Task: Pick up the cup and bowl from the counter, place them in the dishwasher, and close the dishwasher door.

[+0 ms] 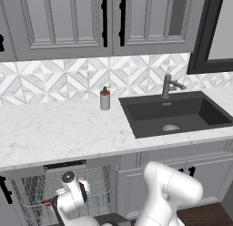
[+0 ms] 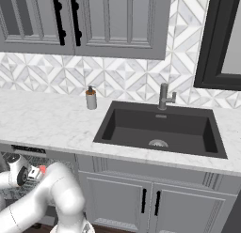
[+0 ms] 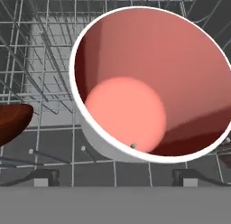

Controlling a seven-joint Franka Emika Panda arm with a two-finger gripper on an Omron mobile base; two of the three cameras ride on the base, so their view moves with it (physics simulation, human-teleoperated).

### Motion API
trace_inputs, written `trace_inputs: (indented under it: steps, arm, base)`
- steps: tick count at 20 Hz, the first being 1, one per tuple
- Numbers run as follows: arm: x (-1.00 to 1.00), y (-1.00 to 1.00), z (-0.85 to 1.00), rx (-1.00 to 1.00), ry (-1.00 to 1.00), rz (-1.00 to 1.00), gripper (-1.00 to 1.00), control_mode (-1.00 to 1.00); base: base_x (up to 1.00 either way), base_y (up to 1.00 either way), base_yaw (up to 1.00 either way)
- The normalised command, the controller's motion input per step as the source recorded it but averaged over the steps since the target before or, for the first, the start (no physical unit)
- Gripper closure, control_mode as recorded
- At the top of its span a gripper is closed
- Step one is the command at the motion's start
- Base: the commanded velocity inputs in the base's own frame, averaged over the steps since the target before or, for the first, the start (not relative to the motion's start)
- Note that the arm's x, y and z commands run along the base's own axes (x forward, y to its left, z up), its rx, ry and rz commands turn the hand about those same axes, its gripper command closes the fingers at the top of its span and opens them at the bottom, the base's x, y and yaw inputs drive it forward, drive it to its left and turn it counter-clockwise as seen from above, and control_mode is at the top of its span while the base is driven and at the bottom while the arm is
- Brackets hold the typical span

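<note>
With the gripper point(image 3: 115, 180) released and the cup point(image 3: 149, 83) resting in the wire rack point(image 3: 54, 60) beside the bowl point(image 3: 11, 121), we should back out straight — no snagging tines — before reaching for the dishwasher door.

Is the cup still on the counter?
No, the cup sits in the dishwasher's wire rack, beside the bowl.

Counts: 1 cup point(image 3: 149, 83) and 1 bowl point(image 3: 11, 121), both in the wire rack point(image 3: 49, 51) of 1 dishwasher point(image 1: 68, 193). On 1 counter point(image 1: 54, 129): 1 soap dispenser point(image 1: 105, 99), 1 sink point(image 1: 175, 113), 1 faucet point(image 1: 169, 86). 3 black handles point(image 1: 113, 20) on the upper cabinets, 3 on the lower doors point(image 2: 149, 202).
</note>
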Motion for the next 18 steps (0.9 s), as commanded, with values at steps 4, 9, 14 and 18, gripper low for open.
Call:
trace_inputs:
  steps: [4, 9, 14, 18]
  arm:
    - [0.11, -0.36, 0.0, 0.0, -0.38, -0.02, -1.0, -1.0]
    - [0.32, -0.28, 0.03, 0.0, -0.23, 0.0, -1.0, -1.0]
    - [0.35, 0.0, 0.13, 0.0, -0.02, 0.0, -1.0, -1.0]
    - [0.39, 0.05, 0.21, 0.0, 0.02, 0.0, -1.0, -1.0]
  base:
    - [0.0, 0.0, 0.0]
    - [0.0, 0.0, 0.0]
    - [0.0, 0.0, 0.0]
    - [0.0, 0.0, 0.0]
